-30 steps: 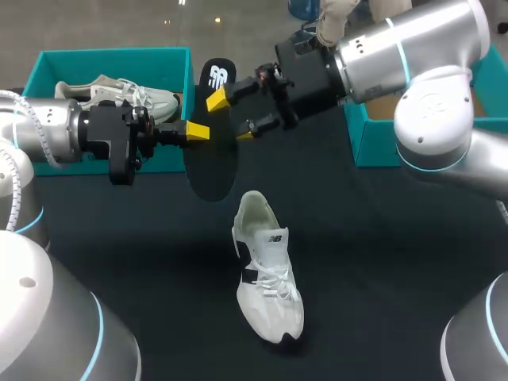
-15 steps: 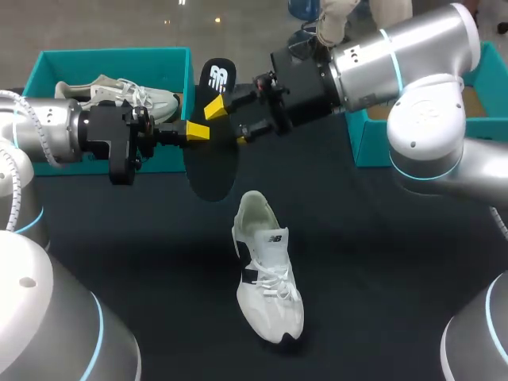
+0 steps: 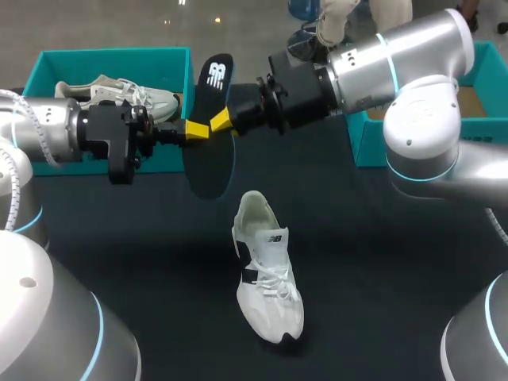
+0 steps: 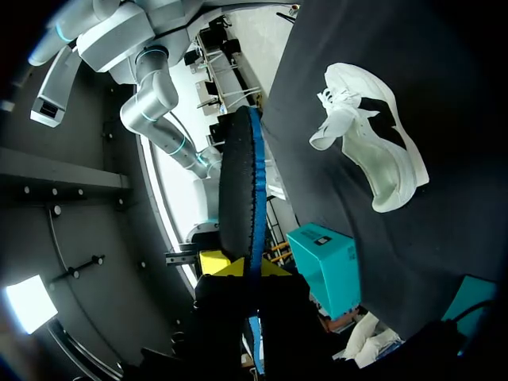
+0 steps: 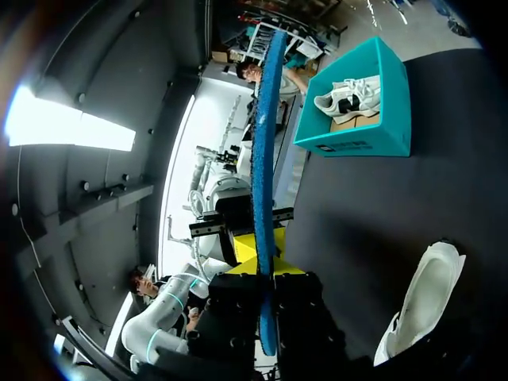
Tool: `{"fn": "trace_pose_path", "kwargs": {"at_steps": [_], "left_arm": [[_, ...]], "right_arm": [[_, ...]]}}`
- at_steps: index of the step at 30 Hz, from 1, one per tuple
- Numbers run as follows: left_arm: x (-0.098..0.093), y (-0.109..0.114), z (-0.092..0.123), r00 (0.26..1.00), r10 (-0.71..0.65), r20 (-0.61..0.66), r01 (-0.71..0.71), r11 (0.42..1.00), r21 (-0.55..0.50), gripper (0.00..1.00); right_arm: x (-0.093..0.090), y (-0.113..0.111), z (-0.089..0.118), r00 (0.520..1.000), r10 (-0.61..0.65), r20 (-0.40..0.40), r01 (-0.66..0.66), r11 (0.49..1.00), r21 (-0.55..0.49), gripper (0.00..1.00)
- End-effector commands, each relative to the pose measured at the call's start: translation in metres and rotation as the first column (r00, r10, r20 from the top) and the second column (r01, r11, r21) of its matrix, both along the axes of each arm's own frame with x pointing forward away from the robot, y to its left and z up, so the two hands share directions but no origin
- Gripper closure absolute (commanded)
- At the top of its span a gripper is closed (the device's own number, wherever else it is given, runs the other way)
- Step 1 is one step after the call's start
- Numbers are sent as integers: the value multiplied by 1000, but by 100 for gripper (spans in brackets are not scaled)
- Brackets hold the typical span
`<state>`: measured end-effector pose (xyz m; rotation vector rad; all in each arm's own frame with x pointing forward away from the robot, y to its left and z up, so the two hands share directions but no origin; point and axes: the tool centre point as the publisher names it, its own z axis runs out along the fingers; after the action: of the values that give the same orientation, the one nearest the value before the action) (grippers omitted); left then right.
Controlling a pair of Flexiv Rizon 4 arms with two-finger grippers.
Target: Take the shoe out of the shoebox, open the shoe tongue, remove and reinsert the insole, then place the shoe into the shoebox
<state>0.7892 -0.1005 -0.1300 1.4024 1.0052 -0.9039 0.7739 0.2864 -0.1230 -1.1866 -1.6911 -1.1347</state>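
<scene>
Dark table, seen from the head view. At far left is the teal shoebox, with a second shoe inside. Left gripper comes in level from the left, its tips clamped on the insole at mid-length. The insole is held roughly flat above the table, long axis running away from the robot: logo end far, broad end near. Right gripper meets it from the other side, just past the left one, and is also pinched shut on it. Both wrist views show the edge between yellow tips. Shoe lies on the table, just right of and nearer than the insole, opening toward it and toe toward the robot, so the two axes roughly line up. Judged: broad end already faces the opening, both arms about equally near. Second teal box at right.
</scene>
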Motion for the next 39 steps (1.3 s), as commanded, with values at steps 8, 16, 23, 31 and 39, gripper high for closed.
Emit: {"fn": "trace_pose_path", "kwargs": {"at_steps": [8, 16, 23, 31, 39], "left_arm": [[-1, -2, -3, 1000, 0, 2, 0, 1000, 0, 100], [-4, 1, 5, 1000, -11, -8, 11, 1000, -6, 0], [-8, 18, 15, 983, 3, -183, 3, 999, 33, 0], [-17, 36, 6, 927, 16, -375, 39, 989, 140, 0], [-24, 42, 3, 915, 5, -404, 65, 985, 157, 0]], "right_arm": [[1, 4, -2, 1000, -1, -6, 1, 1000, 12, 100], [0, -6, -12, 1000, -7, -12, 7, 1000, 9, 100], [7, -24, -24, 1000, -14, -18, 13, 1000, -19, 100], [13, -43, -30, 1000, -28, -4, 27, 997, -70, 100], [15, -50, -31, 999, -50, 3, 50, 995, -87, 100]]}}
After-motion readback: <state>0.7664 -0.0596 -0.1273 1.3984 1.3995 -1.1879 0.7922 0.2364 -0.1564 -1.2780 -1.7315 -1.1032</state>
